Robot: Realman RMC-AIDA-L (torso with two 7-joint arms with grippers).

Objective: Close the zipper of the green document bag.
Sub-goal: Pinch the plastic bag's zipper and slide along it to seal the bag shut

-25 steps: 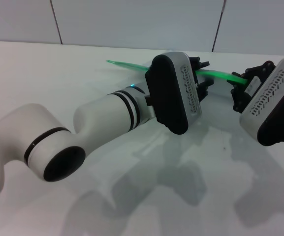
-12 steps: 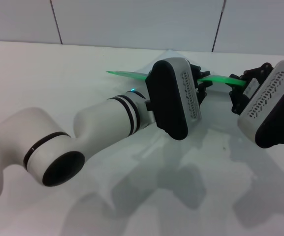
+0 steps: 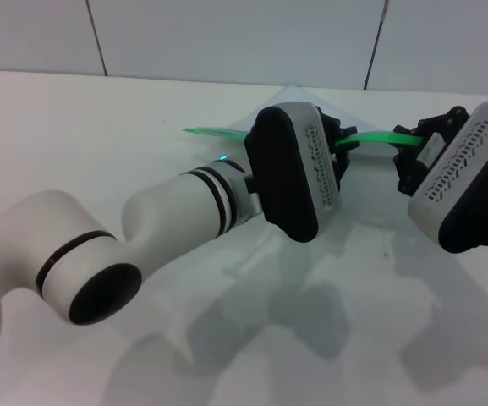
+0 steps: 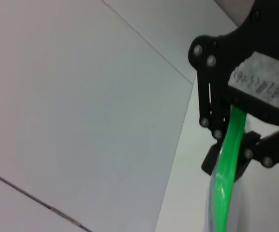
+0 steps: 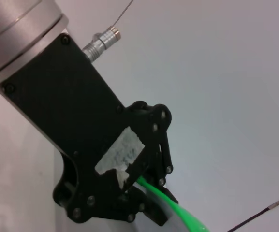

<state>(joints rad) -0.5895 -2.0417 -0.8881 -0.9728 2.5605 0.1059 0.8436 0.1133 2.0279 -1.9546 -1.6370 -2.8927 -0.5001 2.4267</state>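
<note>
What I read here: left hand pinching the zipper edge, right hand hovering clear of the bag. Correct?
Not quite. The right hand is not clear of the bag: in the left wrist view the green zipper runs between its fingers, which are closed on it. The rest stands: the left hand is pinching the zipper edge too.

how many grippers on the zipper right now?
2. The left gripper sits mid-way along the zipper, shut on it; the right gripper is shut on its right end. The bag body is mostly hidden behind the arms.
</note>
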